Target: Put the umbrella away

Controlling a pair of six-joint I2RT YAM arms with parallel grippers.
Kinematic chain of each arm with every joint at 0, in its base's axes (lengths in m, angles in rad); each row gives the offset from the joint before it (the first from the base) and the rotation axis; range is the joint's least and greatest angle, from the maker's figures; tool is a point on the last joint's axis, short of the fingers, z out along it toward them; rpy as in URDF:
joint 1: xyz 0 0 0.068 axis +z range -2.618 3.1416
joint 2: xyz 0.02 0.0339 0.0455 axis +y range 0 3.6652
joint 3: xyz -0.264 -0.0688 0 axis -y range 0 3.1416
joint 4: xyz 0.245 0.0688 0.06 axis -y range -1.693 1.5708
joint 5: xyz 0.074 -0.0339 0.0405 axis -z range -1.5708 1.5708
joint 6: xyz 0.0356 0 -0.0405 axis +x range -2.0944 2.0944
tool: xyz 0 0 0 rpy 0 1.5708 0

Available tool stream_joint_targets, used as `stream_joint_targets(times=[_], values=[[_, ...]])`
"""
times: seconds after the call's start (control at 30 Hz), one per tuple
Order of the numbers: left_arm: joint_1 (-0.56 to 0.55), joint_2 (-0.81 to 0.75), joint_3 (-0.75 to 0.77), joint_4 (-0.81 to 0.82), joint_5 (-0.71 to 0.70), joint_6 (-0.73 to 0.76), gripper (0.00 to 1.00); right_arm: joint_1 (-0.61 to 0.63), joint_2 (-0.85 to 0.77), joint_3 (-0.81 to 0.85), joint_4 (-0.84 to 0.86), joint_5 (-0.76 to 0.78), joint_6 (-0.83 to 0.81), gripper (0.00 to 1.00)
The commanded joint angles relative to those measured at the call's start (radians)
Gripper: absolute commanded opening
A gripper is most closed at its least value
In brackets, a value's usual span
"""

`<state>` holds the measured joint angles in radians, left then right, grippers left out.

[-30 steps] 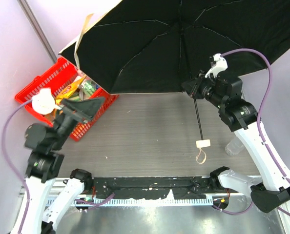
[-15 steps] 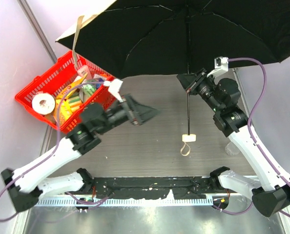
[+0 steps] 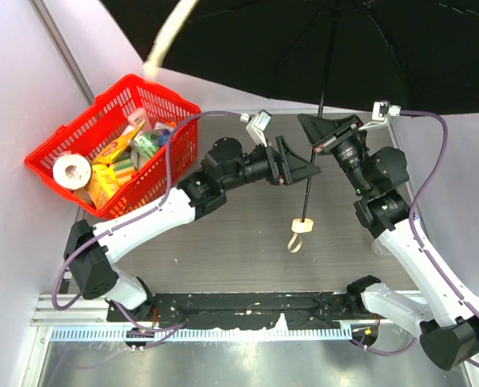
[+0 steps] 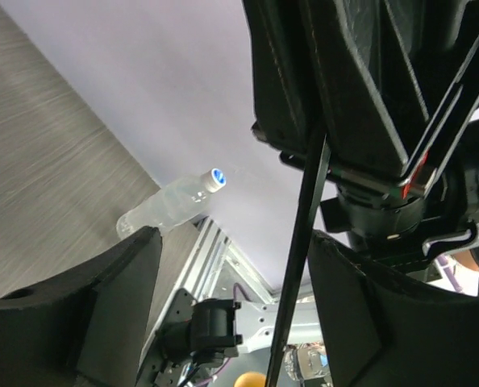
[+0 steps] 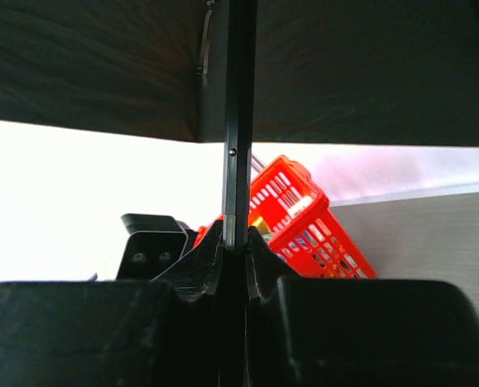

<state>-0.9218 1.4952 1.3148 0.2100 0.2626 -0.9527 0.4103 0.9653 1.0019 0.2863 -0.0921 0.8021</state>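
Observation:
The umbrella stands open, its black canopy underside (image 3: 368,48) filling the top of the overhead view, with a tan strap (image 3: 168,36) hanging at its left edge. Its thin black shaft (image 3: 312,161) slants down to a small tan handle (image 3: 301,226) with a cord loop, hanging above the table. My right gripper (image 3: 318,129) is shut on the shaft just below the canopy; in the right wrist view the shaft (image 5: 239,121) rises from its pinched jaws (image 5: 238,242). My left gripper (image 3: 304,168) is open around the shaft lower down. In the left wrist view the shaft (image 4: 300,266) runs between the fingers (image 4: 135,274), close to the right one.
A red basket (image 3: 38,153) holding a tape roll (image 3: 68,171) and several packets stands at the far left against the purple wall. A clear plastic bottle (image 4: 171,205) stands at the table's right side, near the right arm. A metal rail (image 3: 247,310) runs along the near edge.
My left arm swung from beside the basket rightward to the shaft, its jaws narrowing slightly. The right arm lifted the umbrella, so the canopy rose and the handle shifted left.

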Motion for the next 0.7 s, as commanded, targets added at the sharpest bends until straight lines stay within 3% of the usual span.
stream_joint_targets(times=[0.0,0.13,0.27,0.37,0.5,0.53,0.6,0.67], values=[[-0.014,0.03,0.086,0.08,0.066,0.043,0.65,0.002,-0.046,0.017,0.182,-0.014,0.0,0.01],[-0.015,0.048,0.126,0.023,0.055,0.078,0.5,0.001,-0.039,0.032,0.168,-0.046,-0.009,0.01],[-0.015,0.042,0.172,-0.049,0.015,0.141,0.21,0.001,-0.031,0.064,0.1,-0.049,-0.032,0.01],[-0.02,0.013,0.189,-0.133,-0.09,0.227,0.0,0.001,-0.024,0.118,-0.02,-0.041,-0.079,0.01],[-0.052,-0.032,0.204,-0.268,-0.293,0.369,0.0,0.001,0.062,0.275,-0.325,-0.029,-0.184,0.27],[-0.061,-0.038,0.204,-0.28,-0.331,0.411,0.0,0.001,0.078,0.302,-0.363,-0.029,-0.208,0.41],[-0.08,-0.049,0.21,-0.305,-0.41,0.462,0.0,0.002,0.122,0.375,-0.491,0.001,-0.239,0.55],[-0.097,-0.055,0.218,-0.32,-0.483,0.512,0.0,0.002,0.157,0.443,-0.616,0.08,-0.242,0.63]])
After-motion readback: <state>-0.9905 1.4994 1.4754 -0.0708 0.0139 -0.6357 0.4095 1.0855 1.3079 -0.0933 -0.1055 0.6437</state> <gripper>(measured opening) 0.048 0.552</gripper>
